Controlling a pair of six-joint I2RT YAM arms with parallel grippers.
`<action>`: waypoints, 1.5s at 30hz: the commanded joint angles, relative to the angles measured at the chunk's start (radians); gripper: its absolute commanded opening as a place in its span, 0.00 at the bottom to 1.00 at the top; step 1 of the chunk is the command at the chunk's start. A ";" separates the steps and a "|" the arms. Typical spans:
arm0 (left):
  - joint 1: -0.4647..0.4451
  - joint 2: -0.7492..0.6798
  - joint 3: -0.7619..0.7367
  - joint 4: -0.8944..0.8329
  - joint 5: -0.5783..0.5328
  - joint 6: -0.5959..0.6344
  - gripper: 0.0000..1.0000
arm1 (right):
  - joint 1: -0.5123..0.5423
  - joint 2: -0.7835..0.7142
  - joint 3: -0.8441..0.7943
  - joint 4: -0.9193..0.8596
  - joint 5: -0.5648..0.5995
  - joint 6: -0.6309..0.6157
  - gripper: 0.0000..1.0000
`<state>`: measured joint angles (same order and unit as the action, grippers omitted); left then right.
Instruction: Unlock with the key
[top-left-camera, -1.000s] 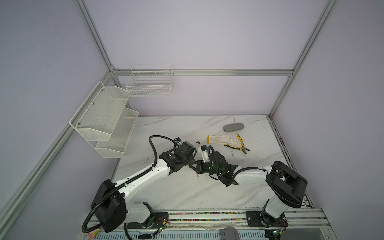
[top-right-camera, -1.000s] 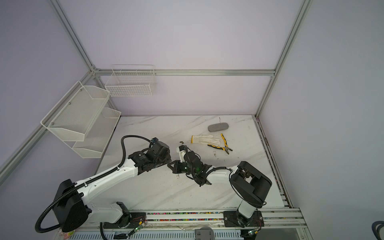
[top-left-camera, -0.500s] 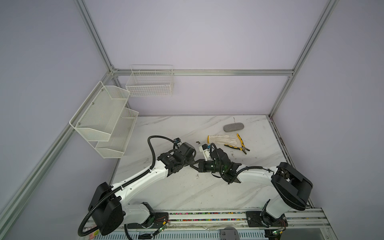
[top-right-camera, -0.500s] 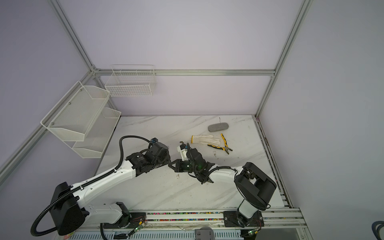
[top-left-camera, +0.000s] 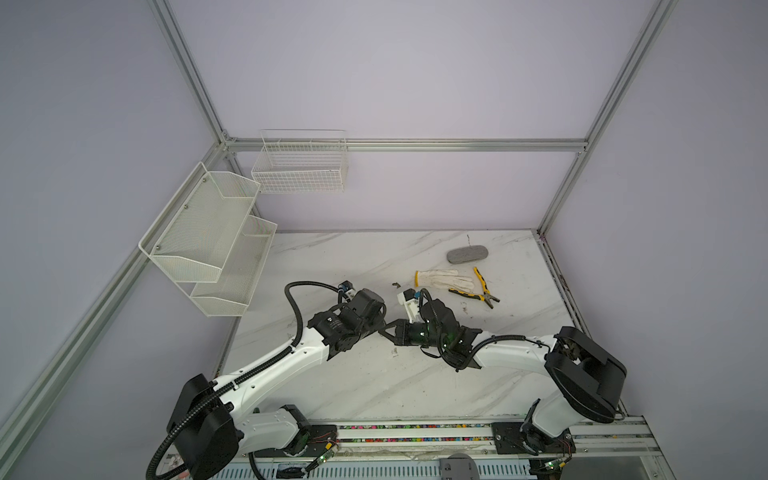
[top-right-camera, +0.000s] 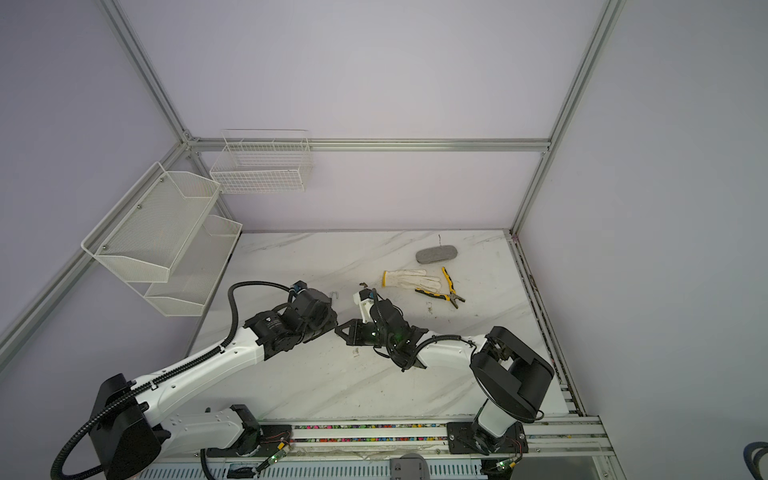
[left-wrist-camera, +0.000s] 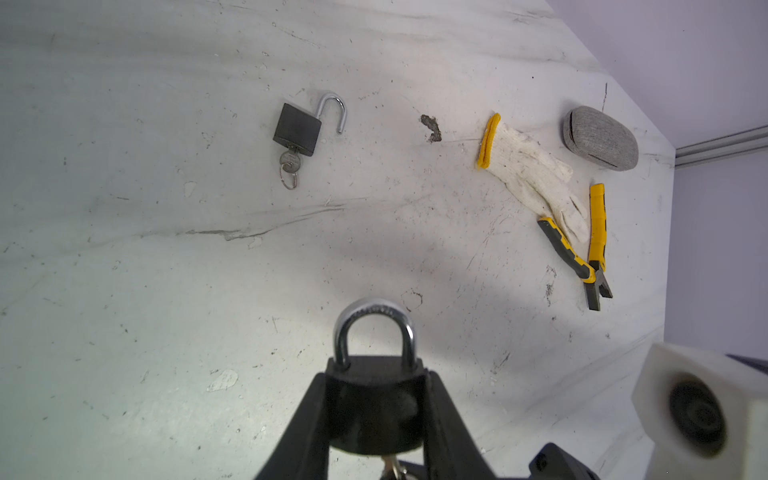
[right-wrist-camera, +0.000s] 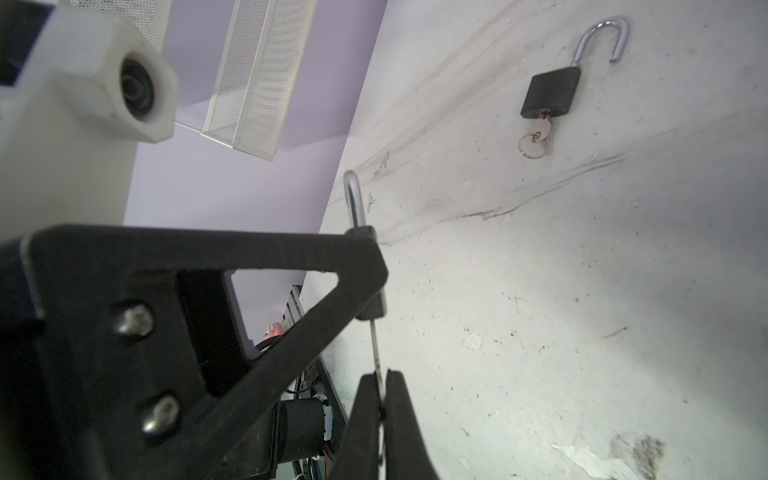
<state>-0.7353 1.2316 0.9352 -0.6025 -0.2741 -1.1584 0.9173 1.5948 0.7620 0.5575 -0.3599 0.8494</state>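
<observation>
The left gripper (left-wrist-camera: 376, 395) holds a black padlock (left-wrist-camera: 374, 419) in the air above the middle of the tabletop (top-left-camera: 374, 386). Its fingers (left-wrist-camera: 305, 419) are clamped on the 2 sides of the body. Both legs of the steel shackle (left-wrist-camera: 376, 328) sit down in the body, so the lock is shut. The right gripper (right-wrist-camera: 381, 379) meets it from the side of the right edge, its fingers (right-wrist-camera: 361, 419) pressed together on the head of the key (right-wrist-camera: 375, 345), whose blade runs into the bottom of the padlock. Over the last second neither grip has altered. What has changed is the right arm, whose elbow has drifted slightly toward the right edge, and the left arm, whose elbow has drifted at least as much toward the near left corner. That suggests the key is already seated and the arm is working it round, but with the shackle down the unlocking is not yet done. A 2nd padlock (left-wrist-camera: 297, 129) lies flat left of the tabletop's middle, its shackle sprung open and its own key in it.
</observation>
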 joint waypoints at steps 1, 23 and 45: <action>-0.009 -0.023 -0.032 -0.025 0.062 -0.046 0.00 | -0.002 0.019 0.029 0.109 0.124 0.020 0.00; -0.008 -0.035 -0.028 0.009 0.068 -0.003 0.00 | 0.020 0.038 0.085 0.116 0.184 -0.110 0.00; 0.047 -0.059 -0.013 0.053 -0.001 -0.037 0.00 | 0.018 -0.002 -0.050 0.203 0.097 0.013 0.24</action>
<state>-0.6941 1.1923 0.9344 -0.5709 -0.2554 -1.1896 0.9405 1.6279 0.7078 0.7753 -0.3023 0.8627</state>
